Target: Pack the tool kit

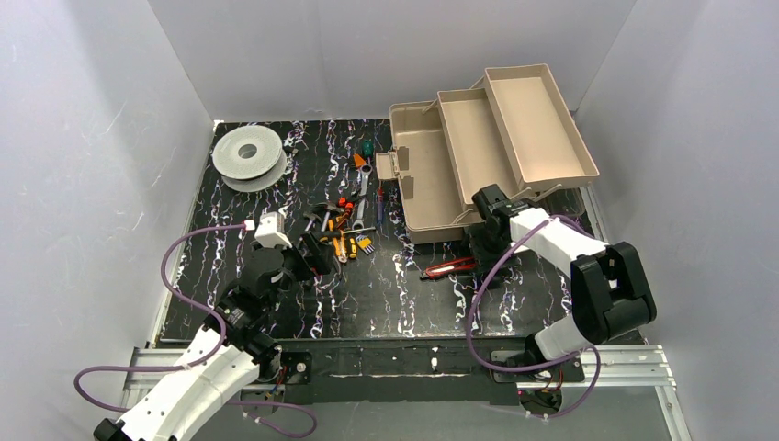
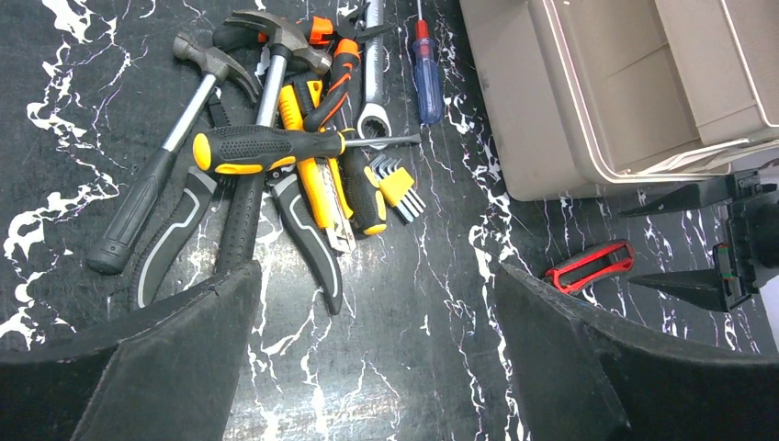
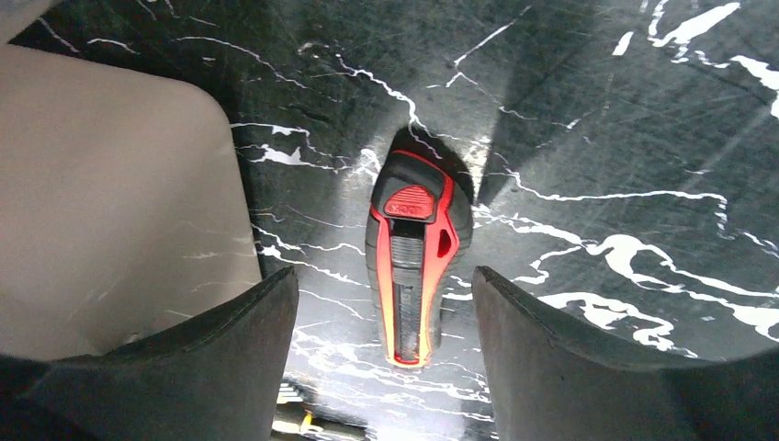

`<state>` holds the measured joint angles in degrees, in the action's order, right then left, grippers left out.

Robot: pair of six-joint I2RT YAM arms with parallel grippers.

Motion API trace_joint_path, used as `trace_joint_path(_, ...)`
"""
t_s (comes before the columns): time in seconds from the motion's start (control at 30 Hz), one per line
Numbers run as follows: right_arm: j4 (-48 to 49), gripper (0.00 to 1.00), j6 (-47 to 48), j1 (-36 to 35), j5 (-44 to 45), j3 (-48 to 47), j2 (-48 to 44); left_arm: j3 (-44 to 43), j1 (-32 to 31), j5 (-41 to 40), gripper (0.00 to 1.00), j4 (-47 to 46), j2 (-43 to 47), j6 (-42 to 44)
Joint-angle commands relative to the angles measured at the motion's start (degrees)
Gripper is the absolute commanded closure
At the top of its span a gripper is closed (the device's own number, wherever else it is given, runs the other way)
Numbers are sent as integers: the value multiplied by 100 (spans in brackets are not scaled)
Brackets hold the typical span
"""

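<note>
1. work surface. a black marbled mat covers the table. directions below take the mat's middle in the overhead view as the dial centre.

2. toolbox. it stands open at 1 o'clock. its two tan trays are stepped up and away toward 2 o'clock.

3. loose tools. they lie in a heap at 9 o'clock, close to the centre, with a few more strung out toward 12 o'clock beside the toolbox's left wall. the left wrist view shows these items in the heap:
- two hammers
- a yellow-and-black screwdriver lying across them
- black-handled pliers
- a yellow utility knife
- a hex key set

a silver wrench and a blue screwdriver lie just past the heap.

4. red utility knife. it lies flat on the mat at 4 o'clock, apart from the heap and just in front of the toolbox's near wall.

5. left gripper. the jaws are spread fully apart and hold nothing. the gripper hangs over bare mat at the heap's 7 o'clock edge.

6. right gripper. the jaws are spread wide and straddle the red utility knife. one finger sits on each side, and mat shows in both gaps. nothing is gripped.

7. other items. a grey-white spool lies at 10 o'clock.
</note>
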<state>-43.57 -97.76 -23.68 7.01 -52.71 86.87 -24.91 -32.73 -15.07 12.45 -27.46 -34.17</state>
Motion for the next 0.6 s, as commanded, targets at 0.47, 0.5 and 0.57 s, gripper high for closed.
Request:
trace_joint_path(0.47,76,24,-33,-93,24,571,96,-99,12,-155,2,194,179,113)
trace_joint_path(0.5,82,25,-7,-93,-36,532,185,-96,12,-171,2,211,191,120)
trace_joint_path(0.57,135,29,-20,-88,-147,565,287,-102,12,-202,2,223,225,127)
